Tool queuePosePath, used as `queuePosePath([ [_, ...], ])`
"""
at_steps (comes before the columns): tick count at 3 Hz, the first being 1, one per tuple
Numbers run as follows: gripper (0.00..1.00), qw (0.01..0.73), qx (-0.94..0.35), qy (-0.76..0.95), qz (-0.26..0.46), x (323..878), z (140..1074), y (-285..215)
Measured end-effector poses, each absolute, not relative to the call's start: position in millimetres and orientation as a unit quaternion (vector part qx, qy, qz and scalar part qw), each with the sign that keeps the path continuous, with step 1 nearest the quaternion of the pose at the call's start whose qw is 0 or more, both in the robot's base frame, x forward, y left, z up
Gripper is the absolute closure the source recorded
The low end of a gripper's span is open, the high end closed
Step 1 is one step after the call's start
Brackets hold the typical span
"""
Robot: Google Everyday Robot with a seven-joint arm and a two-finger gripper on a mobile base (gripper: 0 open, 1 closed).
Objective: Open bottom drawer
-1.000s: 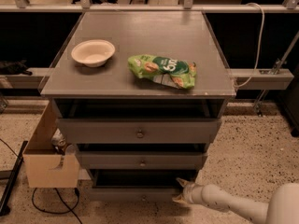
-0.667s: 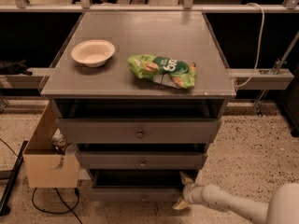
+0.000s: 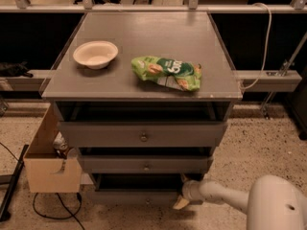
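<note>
Reaching in low under the counter (image 3: 158, 32), the robot's tool (image 3: 183, 191), fingers spread, sits at the bottom drawer's (image 3: 134, 196) right end.

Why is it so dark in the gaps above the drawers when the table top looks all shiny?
Camera view, up top: light falls from above, so the table top shows a pale sheen, while its overhang shades the gaps below almost black. Camera view, low down: the bottom drawer is the dimmest front, and the gripper at its right end, near the floor, looks pale against it.
</note>
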State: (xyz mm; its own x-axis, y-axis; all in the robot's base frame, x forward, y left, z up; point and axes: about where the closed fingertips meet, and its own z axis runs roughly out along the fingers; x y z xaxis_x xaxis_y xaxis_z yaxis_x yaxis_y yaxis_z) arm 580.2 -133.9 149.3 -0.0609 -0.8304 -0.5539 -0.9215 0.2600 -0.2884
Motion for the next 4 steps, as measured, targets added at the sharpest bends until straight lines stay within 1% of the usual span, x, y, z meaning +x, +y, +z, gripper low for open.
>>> queuePosePath([
  [1, 0.12, 0.323, -0.604, 0.725, 0.071, 579.6, 149.6, -133.9],
  [2, 0.36, 0.32, -0.604, 0.727, 0.065, 562.2, 153.1, -145.1],
  [3, 0.59, 0.324, -0.599, 0.731, 0.041, 535.9, 171.1, -177.8],
  [4, 0.82, 0.323, -0.581, 0.745, 0.047, 455.4, 185.6, -210.0],
])
